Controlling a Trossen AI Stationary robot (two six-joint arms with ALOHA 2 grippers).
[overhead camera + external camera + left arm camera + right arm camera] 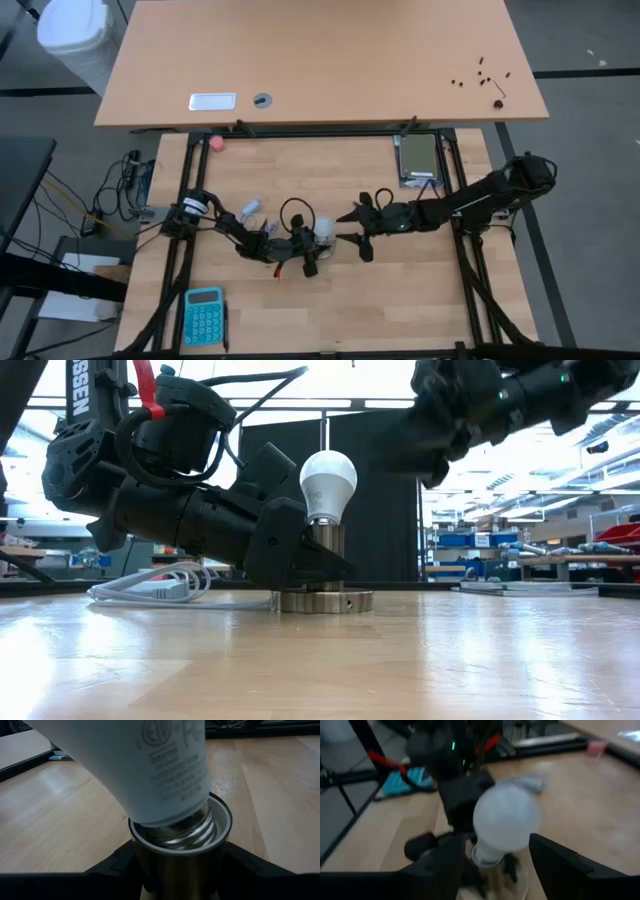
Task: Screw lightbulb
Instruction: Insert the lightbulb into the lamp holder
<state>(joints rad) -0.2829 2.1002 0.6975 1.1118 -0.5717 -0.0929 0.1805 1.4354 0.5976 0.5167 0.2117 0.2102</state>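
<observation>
At the centre of the pale wooden tabletop [400, 290], the lightbulb [327, 482] is seated in a socket [322, 598] clamped by the left gripper [300, 565], while the right gripper [362, 228] is held open beside it, with a workshop seen behind.

Light wooden table [400, 300]: metal socket base [322, 601] sits right between the left jaws, white cord [150, 588] behind, teal calculator [204, 315] well off.
</observation>
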